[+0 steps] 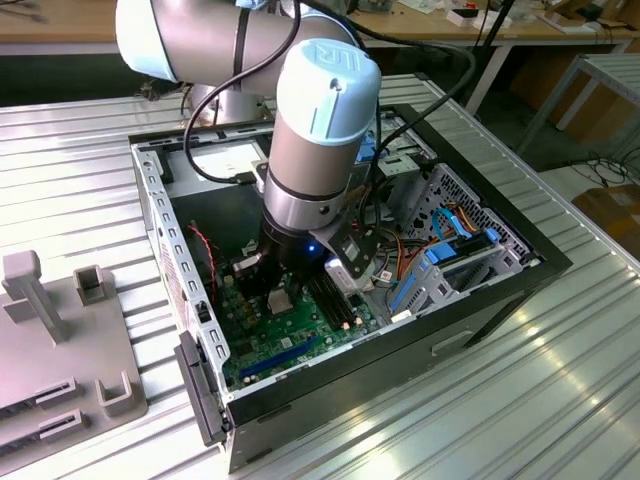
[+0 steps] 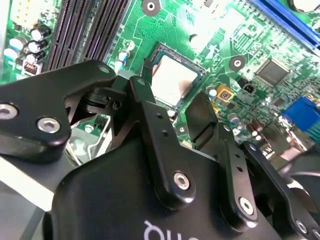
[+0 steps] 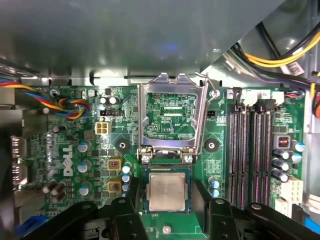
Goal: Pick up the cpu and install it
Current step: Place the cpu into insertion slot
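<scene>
Inside the open computer case (image 1: 160,190), the arm's gripper (image 1: 280,290) hangs low over the green motherboard (image 3: 70,150). From the exterior view's left: grey fixture blocks (image 1: 60,330) on the ribbed table (image 1: 500,400), then the case. In both wrist views the cpu (image 3: 167,192) (image 2: 172,80) lies flat on the board, held between the black fingers (image 3: 125,215). Just beyond it is the socket's metal frame, raised.

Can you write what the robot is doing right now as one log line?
gripper: closed on cpu | cpu: lying in socket | load plate: raised
</scene>
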